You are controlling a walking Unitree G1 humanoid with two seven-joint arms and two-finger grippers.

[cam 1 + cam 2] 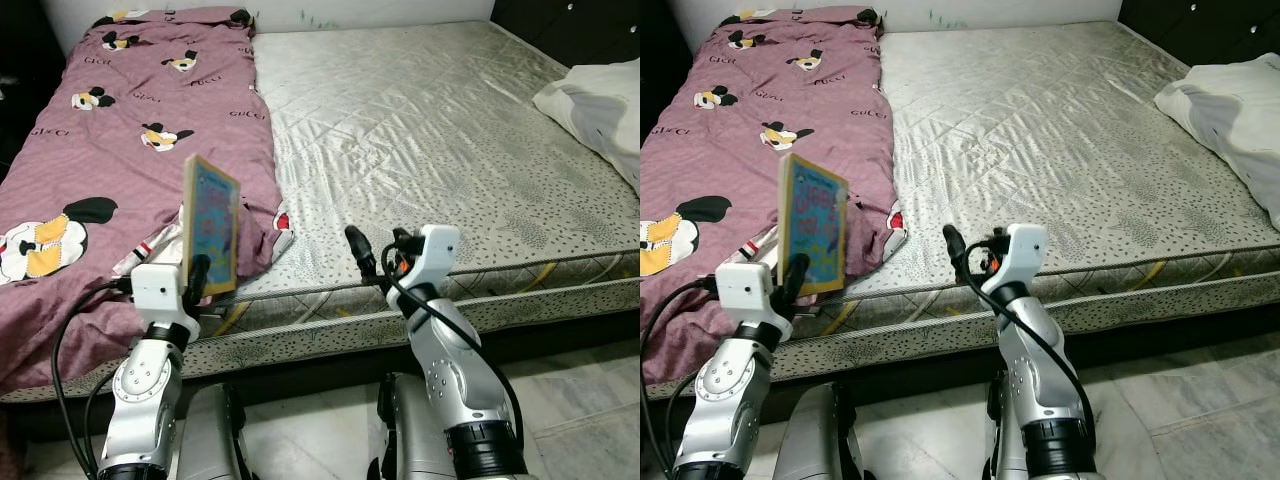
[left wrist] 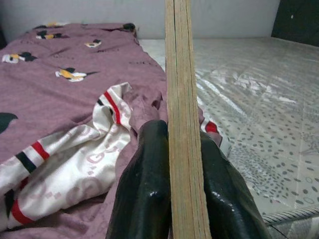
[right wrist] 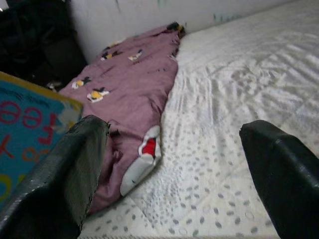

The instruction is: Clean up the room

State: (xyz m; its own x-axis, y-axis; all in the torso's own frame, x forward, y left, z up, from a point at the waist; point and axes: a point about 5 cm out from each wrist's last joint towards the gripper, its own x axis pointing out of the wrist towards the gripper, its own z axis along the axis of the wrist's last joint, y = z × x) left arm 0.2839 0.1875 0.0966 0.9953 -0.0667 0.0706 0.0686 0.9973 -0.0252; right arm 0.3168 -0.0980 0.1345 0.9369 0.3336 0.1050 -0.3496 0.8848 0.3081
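The purple blanket [image 1: 150,110] is carrying "GUCCI" printed over and over among cartoon mouse figures. The book [image 1: 211,224] I am holding has a blue cover with big pink and yellow letters; in my right wrist view I am reading something like "ee" on it, and the rest is cut off.

My left gripper [image 1: 197,277] is clamping the book by its lower edge, one finger [image 2: 144,189] on each face. The book is standing upright, long axis vertical, its yellowish page edges [image 2: 183,119] facing my left wrist camera and its cover turned toward my right arm. It is hanging in the air above the near edge of the bed, over the blanket's turned-back white, red and black striped lining [image 2: 75,159].

My right gripper [image 1: 380,250] is hovering near the mattress [image 1: 430,130] edge, fingers spread wide, gripping nothing.

The mattress is bare, grey, quilted and dotted. The blanket is covering its left side. A white pillow [image 1: 600,100] is lying at the far right. The floor [image 1: 590,400] is pale tile, and a light wall is running behind the bed.
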